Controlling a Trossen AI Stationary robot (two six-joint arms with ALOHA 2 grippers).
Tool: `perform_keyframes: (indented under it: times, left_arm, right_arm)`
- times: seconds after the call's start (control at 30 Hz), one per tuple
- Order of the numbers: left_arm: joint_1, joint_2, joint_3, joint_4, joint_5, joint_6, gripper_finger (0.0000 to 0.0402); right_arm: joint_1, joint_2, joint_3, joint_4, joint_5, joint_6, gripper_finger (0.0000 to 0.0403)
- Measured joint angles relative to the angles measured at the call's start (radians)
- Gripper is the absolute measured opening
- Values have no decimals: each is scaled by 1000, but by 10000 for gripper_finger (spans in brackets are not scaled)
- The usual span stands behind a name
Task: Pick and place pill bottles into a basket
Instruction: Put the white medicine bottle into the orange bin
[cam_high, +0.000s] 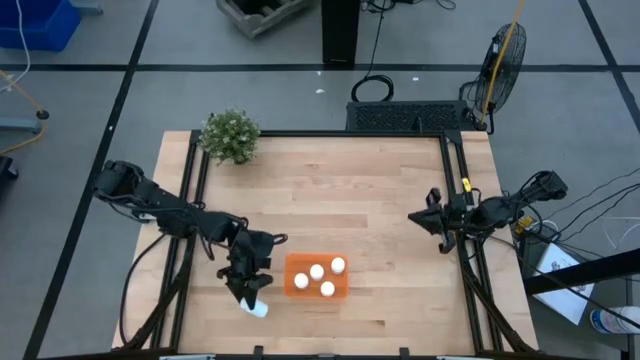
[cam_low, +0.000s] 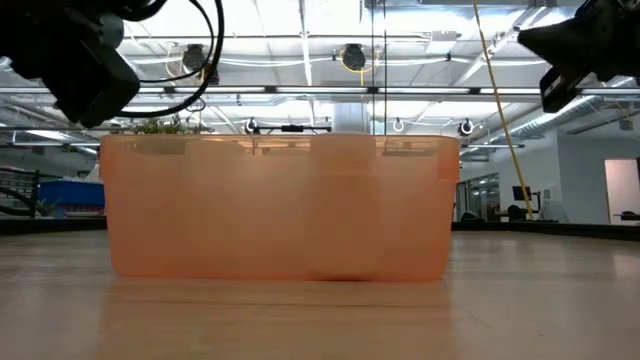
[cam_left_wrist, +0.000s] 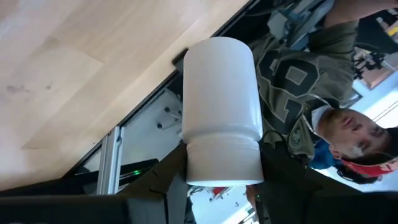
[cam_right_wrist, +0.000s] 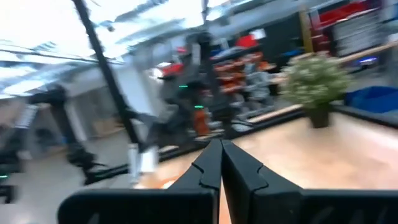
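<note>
Left gripper (cam_high: 250, 297) near table's front edge, just left of basket (cam_high: 296, 287), fingers clamped on fifth pill bottle (cam_left_wrist: 221, 112) at cap end; bottle (cam_high: 259, 309) off basket, outside it; person in numbered shirt (cam_left_wrist: 292, 81) visible beyond table edge in left wrist view; four pill bottles (cam_high: 319, 279) inside orange basket; right gripper (cam_high: 425, 218) at table's right side, well apart, fingers (cam_right_wrist: 211, 163) pressed together, holding nothing; potted plant (cam_high: 230, 136) at far left corner.
</note>
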Motion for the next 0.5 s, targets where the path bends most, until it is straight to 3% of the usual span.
perform_keyframes:
  times: [0.1,0.2,0.37,0.5]
  left_arm:
    - [20,0,0,1,17,3,164]
    - [42,0,0,1,43,3,166]
    - [73,-1,0,9,110,-32,191]
    - [108,-1,1,31,137,-39,165]
  right_arm:
    - [0,102,-39,157,-55,8,12]
    - [0,244,-46,293,-30,-15,38]
    - [0,521,-9,487,-25,-181,123]
    - [1,725,105,537,-30,-344,193]
